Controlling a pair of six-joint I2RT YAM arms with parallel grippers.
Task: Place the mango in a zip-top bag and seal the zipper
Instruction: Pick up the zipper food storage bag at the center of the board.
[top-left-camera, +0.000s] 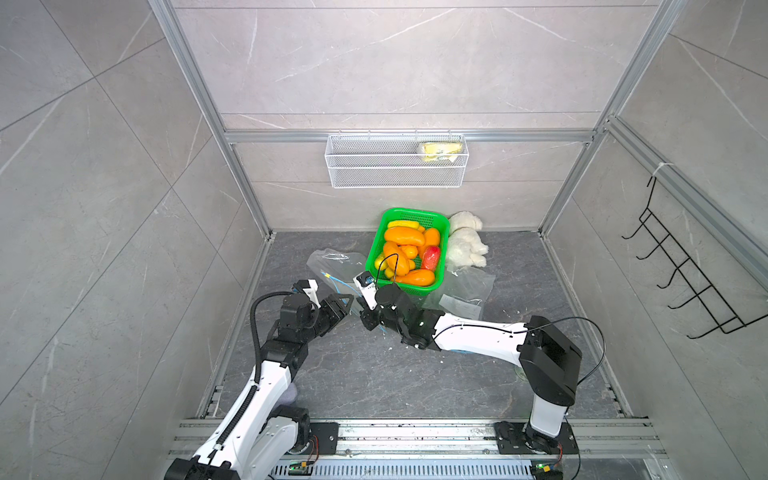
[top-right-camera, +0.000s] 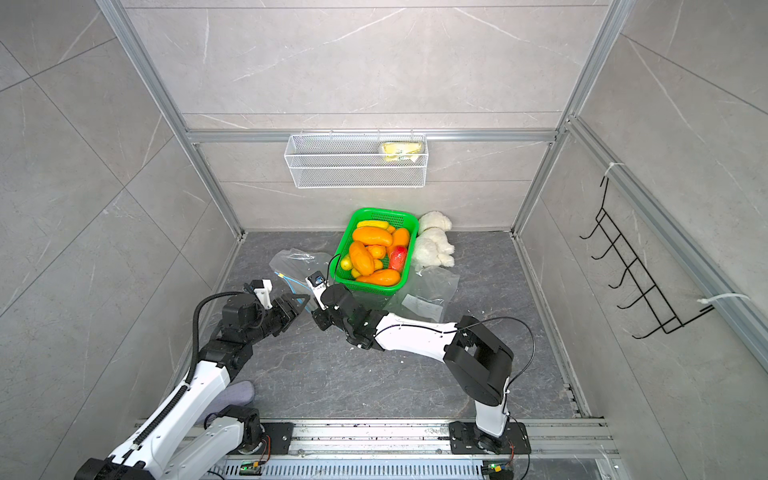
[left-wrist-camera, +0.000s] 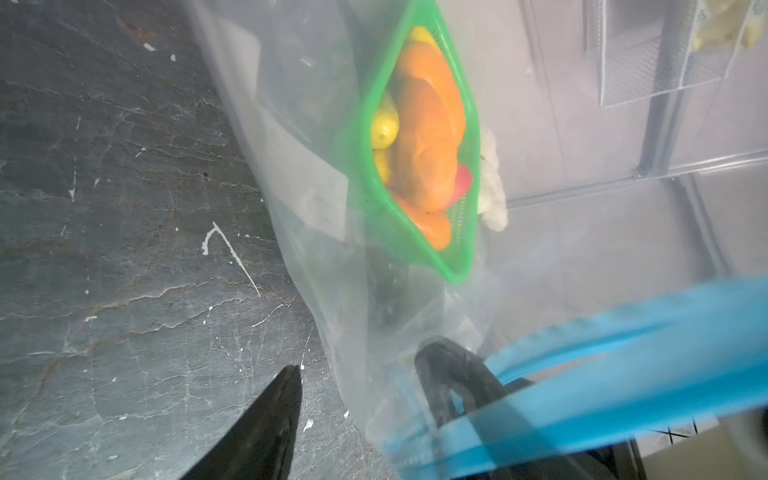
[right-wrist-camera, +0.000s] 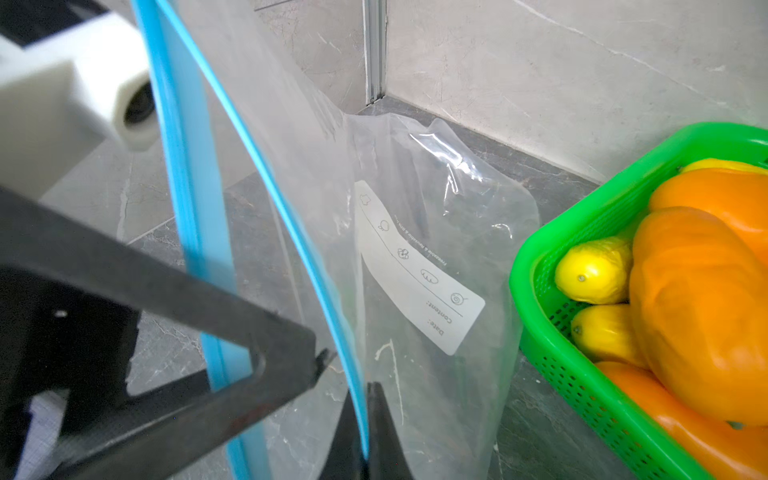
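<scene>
right gripper (right-wrist-camera: 365, 392) is clamped tight on one lip of the blue zipper (right-wrist-camera: 183, 166) of the clear plastic zip-top bag (right-wrist-camera: 436, 199). left gripper (left-wrist-camera: 361, 370) fingers (left-wrist-camera: 270, 424) stand apart, one outside the bag wall, one tip between the zipper lips. orange mangoes (top-left-camera: 404, 235) lie in the green perforated plastic basket (top-left-camera: 415, 212) beside the bag.

Bright even light, faint shadows, top views bent at edges, zipper (left-wrist-camera: 615, 361) blurred
</scene>
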